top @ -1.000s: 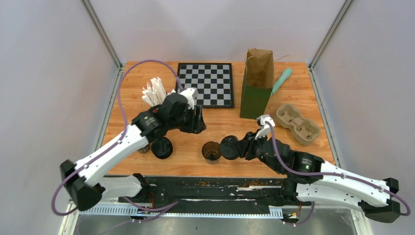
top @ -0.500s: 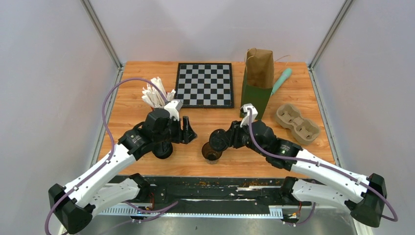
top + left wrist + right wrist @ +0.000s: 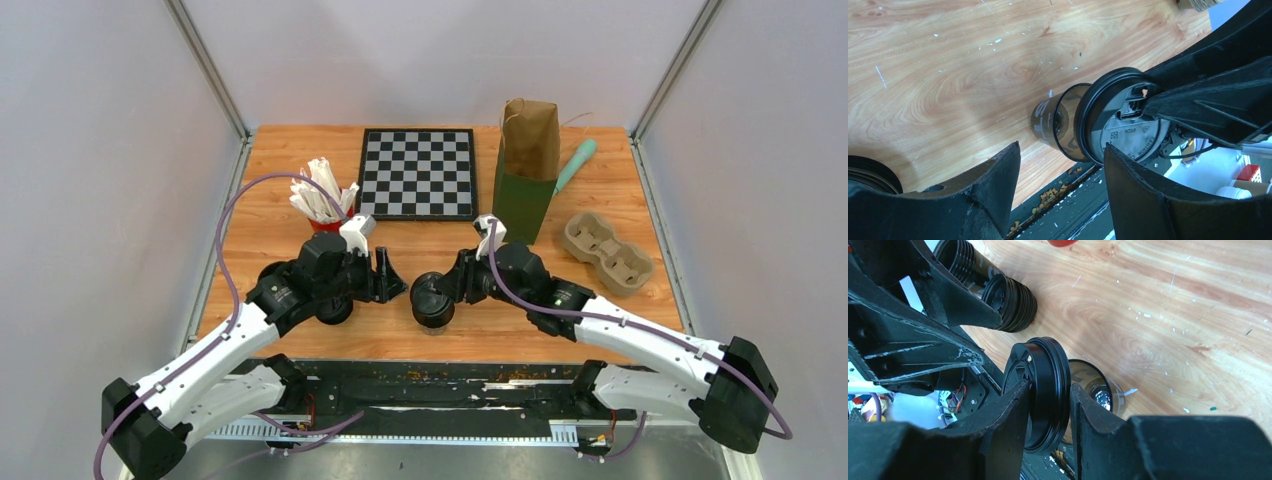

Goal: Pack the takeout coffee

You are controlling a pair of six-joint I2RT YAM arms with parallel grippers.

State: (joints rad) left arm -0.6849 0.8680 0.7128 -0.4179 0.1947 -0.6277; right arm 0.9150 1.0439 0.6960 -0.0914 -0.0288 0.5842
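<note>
Capping stage of the packing job, judged from the layout. Item one, near centre of the table (image 3: 480, 332): open coffee cup (image 3: 1050, 122), dark, upright, no lid, empty inside. Item two: black lid (image 3: 1123, 125), pinched by its rim between the fingers of the right gripper (image 3: 1050, 400), held tilted on edge right at the cup's mouth and not seated; whether it touches the rim cannot be told. Item three: left gripper (image 3: 388, 275), just left of the open cup, fingers spread wide, holding nothing, pointed at the cup. Item four: stack of black lids, near left, partly under the left arm, upright. Middle ground right: pulp cup carrier (image 3: 608, 250), both sockets vacant. Middle ground left: red cup of wrapped straws (image 3: 322, 200). Far centre: chessboard (image 3: 418, 172). Far right: paper bag (image 3: 530, 135), brown above and green below, standing, with a teal tool (image 3: 576, 165) beside it. Next move, as estimated: level the lid over the mouth and press it down squarely, likely with the left gripper steadying the cup wall; carrier and bag come after.
</note>
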